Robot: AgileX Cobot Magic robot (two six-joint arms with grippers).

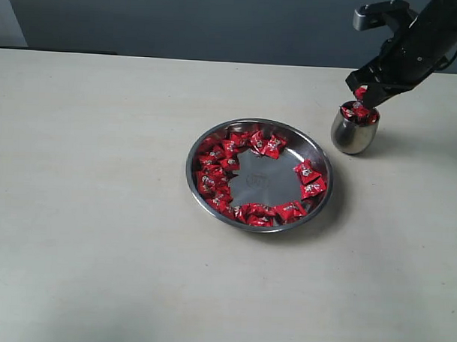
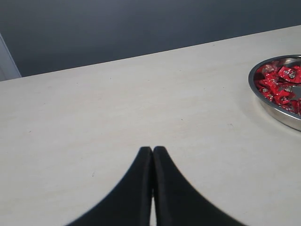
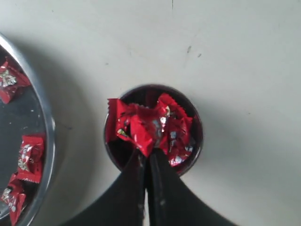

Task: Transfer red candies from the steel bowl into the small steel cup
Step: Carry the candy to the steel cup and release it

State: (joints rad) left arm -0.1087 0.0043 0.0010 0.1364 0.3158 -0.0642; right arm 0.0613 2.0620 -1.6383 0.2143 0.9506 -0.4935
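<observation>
The steel bowl (image 1: pixel 260 174) sits mid-table with many red candies (image 1: pixel 217 174) ringing its flat bottom. The small steel cup (image 1: pixel 354 129) stands to its right, heaped with red candies (image 3: pixel 169 127). My right gripper (image 1: pixel 362 94) hangs just above the cup's mouth, shut on a red candy (image 3: pixel 141 129) pinched at the fingertips (image 3: pixel 146 155). My left gripper (image 2: pixel 152 149) is shut with nothing in it, well above bare table; the bowl's rim (image 2: pixel 256 87) shows at that view's edge.
The pale table (image 1: pixel 92 196) spreads wide to the left and front of the bowl. A dark wall (image 1: pixel 181 23) runs behind the table's far edge. The right arm (image 1: pixel 421 39) reaches in from the upper right.
</observation>
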